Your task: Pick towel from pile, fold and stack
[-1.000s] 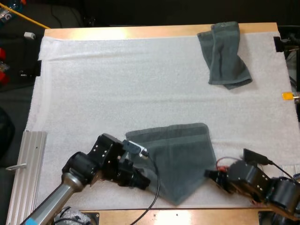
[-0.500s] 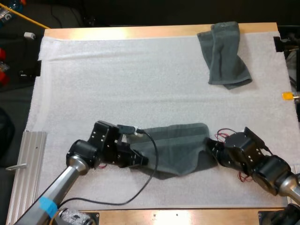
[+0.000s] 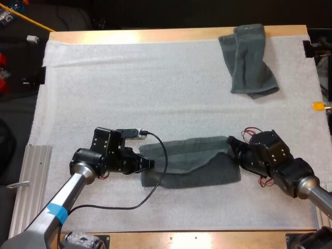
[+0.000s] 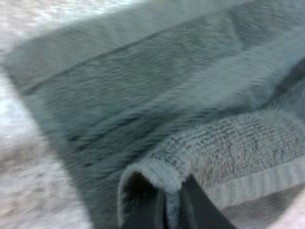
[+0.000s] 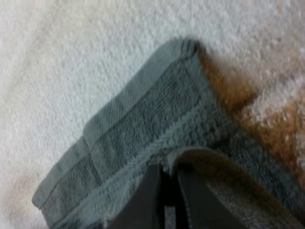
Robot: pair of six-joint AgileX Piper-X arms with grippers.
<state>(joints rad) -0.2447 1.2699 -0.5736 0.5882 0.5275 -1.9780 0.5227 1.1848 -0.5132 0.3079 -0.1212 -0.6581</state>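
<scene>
The grey-green towel [image 3: 193,165] lay doubled into a long band on the white mat [image 3: 129,93], down at about 6 o'clock from the mat's middle, its upper layer draped loosely over the lower one. At the band's 9 o'clock end sat the left gripper [image 3: 149,163], fingers [image 4: 202,214] pinched tight on a rolled lip of terry cloth, only that sliver of cloth between them. Over at the 3 o'clock end, the right gripper [image 3: 232,147] had the other edge, its fingers [image 5: 195,205] closed on a fold of the hem, with the mat just beyond it. Away at 1 o'clock, well apart, a second towel [image 3: 249,62] sat loosely rumpled at the mat's far edge, by the wooden table [image 3: 155,35] rim. At 8 o'clock, off the mat, a ribbed metal rail [image 3: 31,181] lay alongside.
</scene>
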